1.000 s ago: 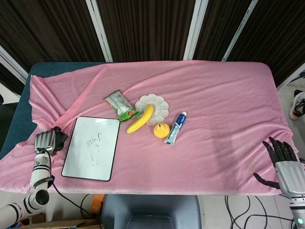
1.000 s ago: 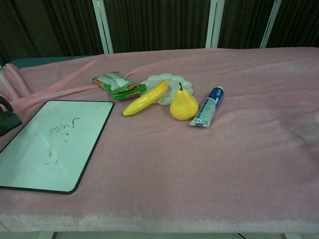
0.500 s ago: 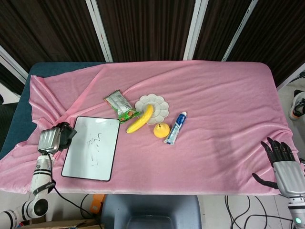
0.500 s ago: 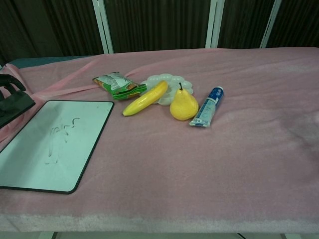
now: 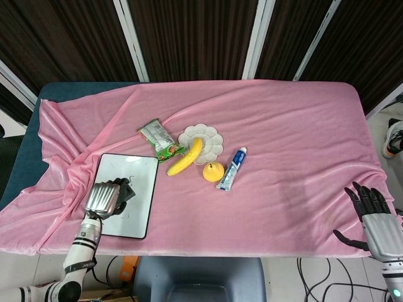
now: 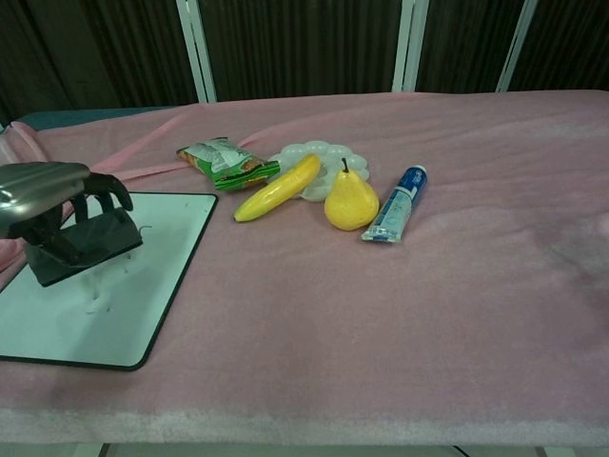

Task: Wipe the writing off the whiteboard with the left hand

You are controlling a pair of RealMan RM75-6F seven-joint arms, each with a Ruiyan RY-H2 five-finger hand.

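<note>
whiteboard lies flat, long axis running toward the robot.

left robot hand curled, right robot hand spread

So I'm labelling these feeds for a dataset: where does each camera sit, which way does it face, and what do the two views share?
Head view: high above the near edge, looking steeply down on the whole table; shows the left hand over the whiteboard and the right hand at the lower right.
Chest view: low at the near edge, facing across the table toward the dark panels; shows only the left hand, holding a dark eraser.
Shared: left hand, whiteboard, banana, pear, snack packet, tube.
</note>
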